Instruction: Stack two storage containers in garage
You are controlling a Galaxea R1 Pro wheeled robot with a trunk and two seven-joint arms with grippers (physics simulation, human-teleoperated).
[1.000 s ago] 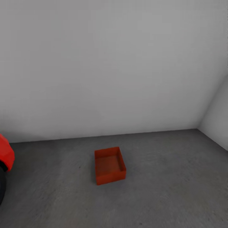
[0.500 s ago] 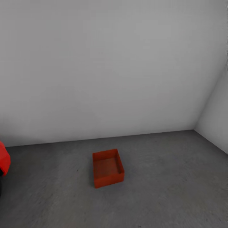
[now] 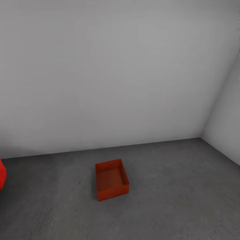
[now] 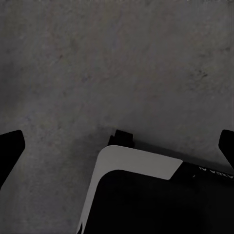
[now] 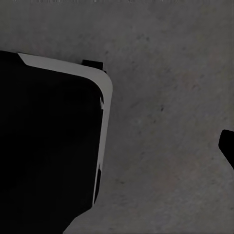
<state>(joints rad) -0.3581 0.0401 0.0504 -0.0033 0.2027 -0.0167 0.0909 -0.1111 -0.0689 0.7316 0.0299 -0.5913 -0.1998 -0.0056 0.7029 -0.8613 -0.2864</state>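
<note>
View shifted right since earlier, storage container (image 3: 111,180) alone on floor (image 3: 173,200), left fingers (image 4: 10,146) wide, right unclear.

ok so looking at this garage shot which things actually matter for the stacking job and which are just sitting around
Part of the job:
- storage container, open-topped, orange-red, resting on the floor
- concrete floor, where the stack goes
- left gripper, open, holding nothing

Just there:
- red car, a sliver at the head view's left edge
- pale grey walls
- robot base

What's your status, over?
Left gripper open, empty; right gripper unclear. One container on garage floor, nothing stacked. Car at far left, path clear.
</note>
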